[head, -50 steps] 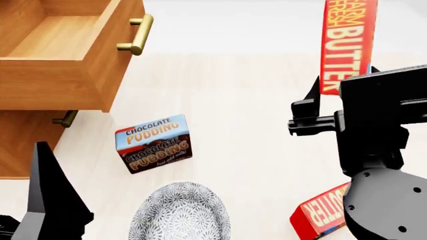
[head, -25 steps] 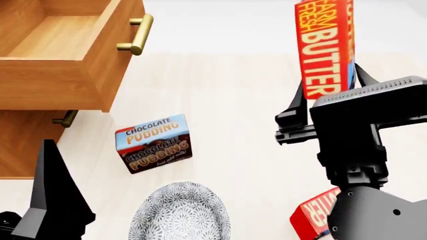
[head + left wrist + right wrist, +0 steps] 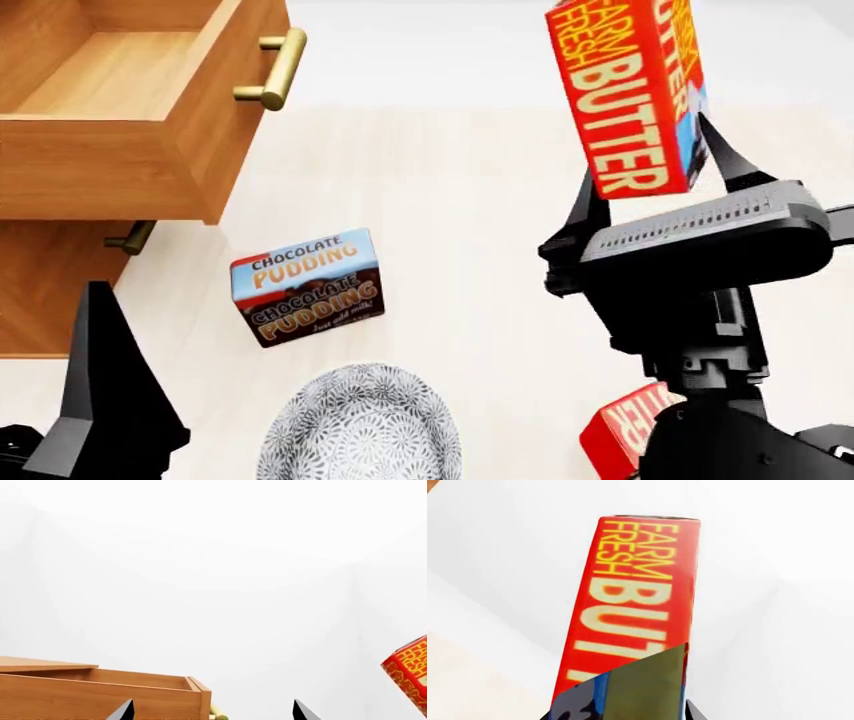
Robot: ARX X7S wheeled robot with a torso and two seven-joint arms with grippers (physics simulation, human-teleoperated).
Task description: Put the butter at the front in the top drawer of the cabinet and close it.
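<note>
Red butter box (image 3: 625, 95), clamped in right claw (image 3: 651, 175)

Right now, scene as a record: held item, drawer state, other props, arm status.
held: butter box in right gripper, raised, jaws on its lower end
top drawer: pulled open, visible floor bare
cabinet: at left
floor: pudding box, patterned bowl, second butter box
left gripper: low, nothing seen between its jaws
</note>
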